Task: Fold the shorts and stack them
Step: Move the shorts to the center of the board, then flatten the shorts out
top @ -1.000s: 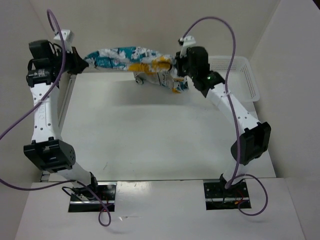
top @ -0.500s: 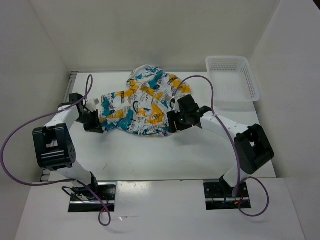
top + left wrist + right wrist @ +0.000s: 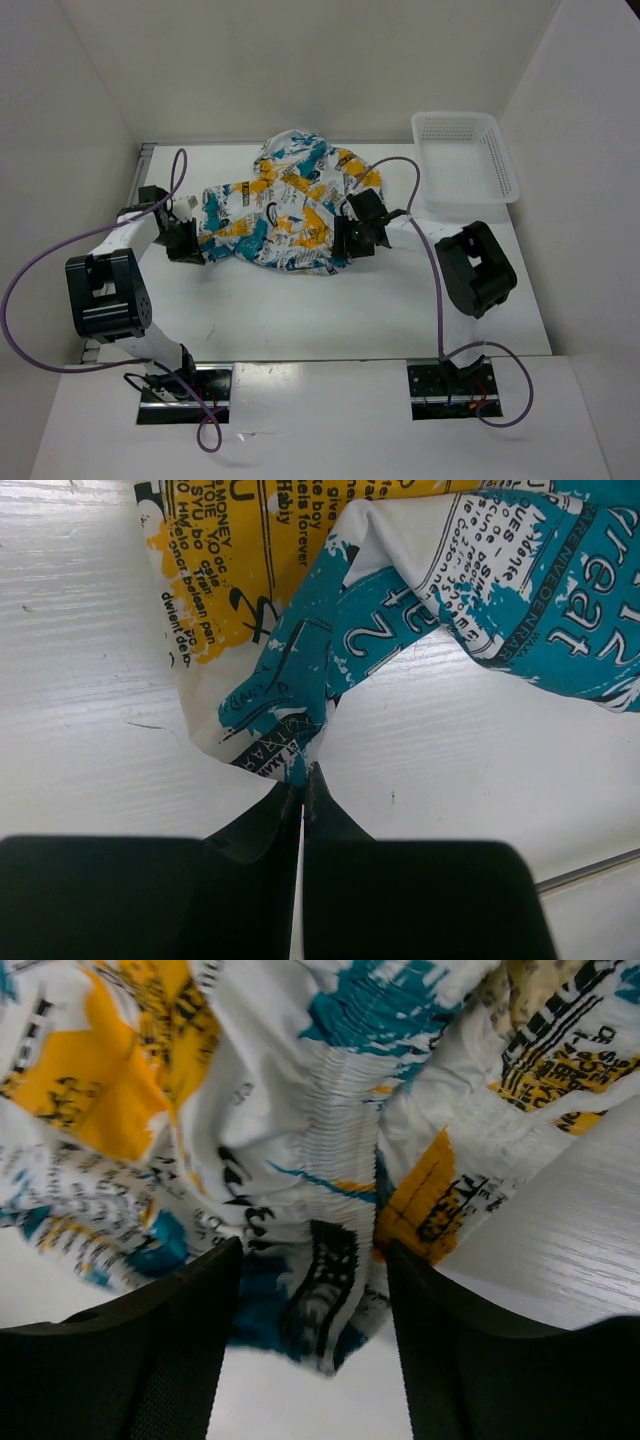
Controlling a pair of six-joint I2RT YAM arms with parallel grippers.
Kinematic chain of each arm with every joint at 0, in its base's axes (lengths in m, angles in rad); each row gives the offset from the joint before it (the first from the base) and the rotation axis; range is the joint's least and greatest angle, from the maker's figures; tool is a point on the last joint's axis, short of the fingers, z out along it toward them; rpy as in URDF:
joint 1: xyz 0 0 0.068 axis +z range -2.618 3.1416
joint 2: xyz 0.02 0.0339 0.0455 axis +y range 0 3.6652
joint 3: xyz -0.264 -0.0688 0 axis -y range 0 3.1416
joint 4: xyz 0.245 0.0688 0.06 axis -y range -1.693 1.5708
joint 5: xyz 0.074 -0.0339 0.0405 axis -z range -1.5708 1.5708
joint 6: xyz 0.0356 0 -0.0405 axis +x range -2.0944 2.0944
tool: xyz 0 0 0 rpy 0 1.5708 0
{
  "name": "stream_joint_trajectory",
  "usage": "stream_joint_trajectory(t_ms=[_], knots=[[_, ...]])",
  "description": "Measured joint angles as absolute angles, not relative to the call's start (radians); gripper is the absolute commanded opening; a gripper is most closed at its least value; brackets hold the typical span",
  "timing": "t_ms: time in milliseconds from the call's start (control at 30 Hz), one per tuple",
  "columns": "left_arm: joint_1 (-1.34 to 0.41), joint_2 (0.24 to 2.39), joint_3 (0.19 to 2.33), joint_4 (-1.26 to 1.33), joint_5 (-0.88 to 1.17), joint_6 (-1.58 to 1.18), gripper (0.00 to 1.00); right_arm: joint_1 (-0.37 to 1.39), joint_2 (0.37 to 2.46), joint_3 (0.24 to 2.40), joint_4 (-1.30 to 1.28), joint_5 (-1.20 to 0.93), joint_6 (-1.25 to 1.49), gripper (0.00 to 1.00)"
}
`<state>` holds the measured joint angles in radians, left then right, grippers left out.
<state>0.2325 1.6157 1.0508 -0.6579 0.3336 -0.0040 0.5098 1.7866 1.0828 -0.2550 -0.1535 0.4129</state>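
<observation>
From the top view I see the shorts lying in a crumpled heap on the white table, to the left of the white mesh basket and apart from it. The basket sits in the table's far right corner.

The left gripper is at the edge of the shorts farthest from the basket. On its wrist camera, its 2 fingers are pressed together on a teal, lettered corner of the shorts, pinching just the tip of a fold, with the rest of the cloth resting on the table.

The right gripper is at the edge of the shorts nearer the basket. On its wrist camera, its 2 fingers stand spread, with a rumpled edge of the shorts lying loose in the gap between them.
</observation>
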Motion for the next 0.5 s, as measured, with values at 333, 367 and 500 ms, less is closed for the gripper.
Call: stream_joint_trajectory(t_ms=[333,367,500], knots=[[0.233,1.613,1.051,-0.648,0.303,-0.004,0.0,0.47,1.814,1.116,-0.333,-0.268,0.437,0.0],[0.233,1.613,1.056,-0.662,0.3,-0.004,0.0,0.452,1.803,1.111,-0.356,-0.269,0.437,0.0],[0.234,1.612,1.129,-0.761,0.3,-0.004,0.0,0.383,1.657,1.087,-0.498,-0.206,0.439,0.0]])
